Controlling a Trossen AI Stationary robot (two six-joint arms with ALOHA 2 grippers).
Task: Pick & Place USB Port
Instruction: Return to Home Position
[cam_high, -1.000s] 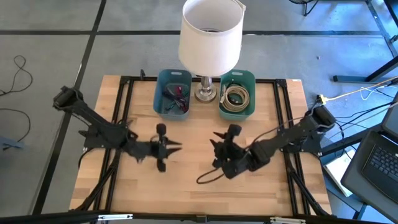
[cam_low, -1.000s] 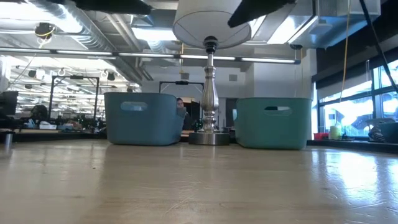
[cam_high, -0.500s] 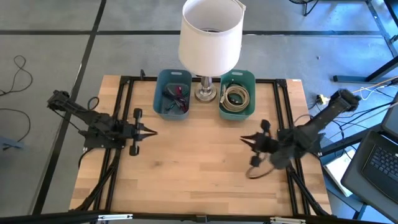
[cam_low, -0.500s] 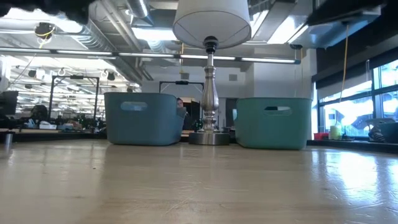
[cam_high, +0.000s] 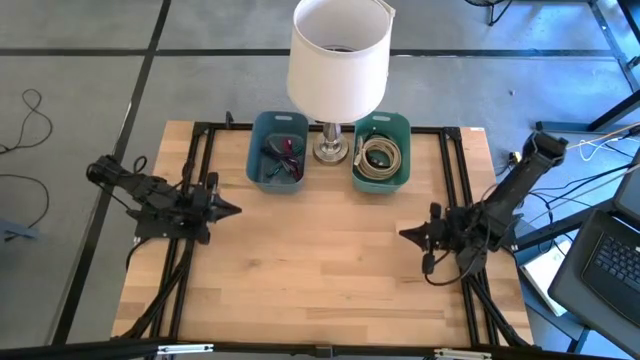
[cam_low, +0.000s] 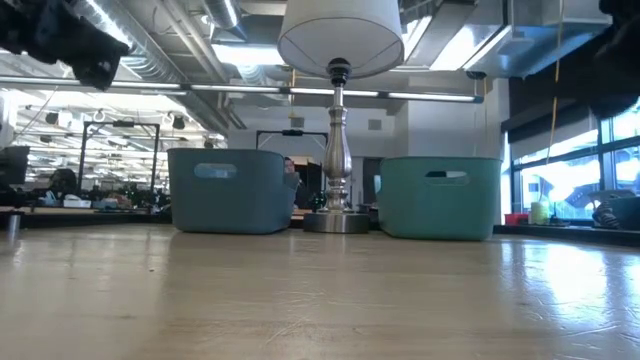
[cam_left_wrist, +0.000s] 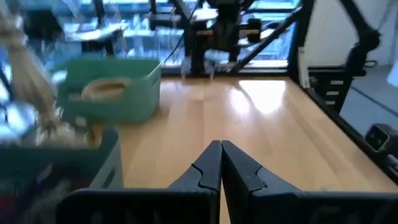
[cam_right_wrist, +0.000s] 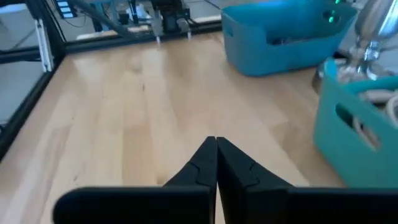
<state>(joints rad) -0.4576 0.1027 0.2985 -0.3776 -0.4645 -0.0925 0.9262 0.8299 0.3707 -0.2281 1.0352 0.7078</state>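
No USB port can be told apart in these frames. The blue bin (cam_high: 278, 150) holds dark and red cords, and the green bin (cam_high: 380, 152) holds a coiled beige cable (cam_high: 380, 157). Both bins stand at the table's far middle, either side of a lamp (cam_high: 338, 60). My left gripper (cam_high: 232, 210) is shut near the table's left side, pointing toward the middle, with nothing between its fingers (cam_left_wrist: 221, 152). My right gripper (cam_high: 403, 233) is shut near the right side, also pointing toward the middle and holding nothing (cam_right_wrist: 216, 146).
The lamp's metal base (cam_high: 332, 150) stands between the bins, and its white shade overhangs them. Black frame rails (cam_high: 200, 170) run along the table's left and right sides. Bare wood (cam_high: 320, 250) lies between the two grippers. A laptop (cam_high: 610, 250) sits off the right edge.
Both grippers have drawn back from the table's middle, the left toward the left edge and the right toward the right edge. Both have shut from open, holding nothing. The bins and the lamp have stayed where they were.
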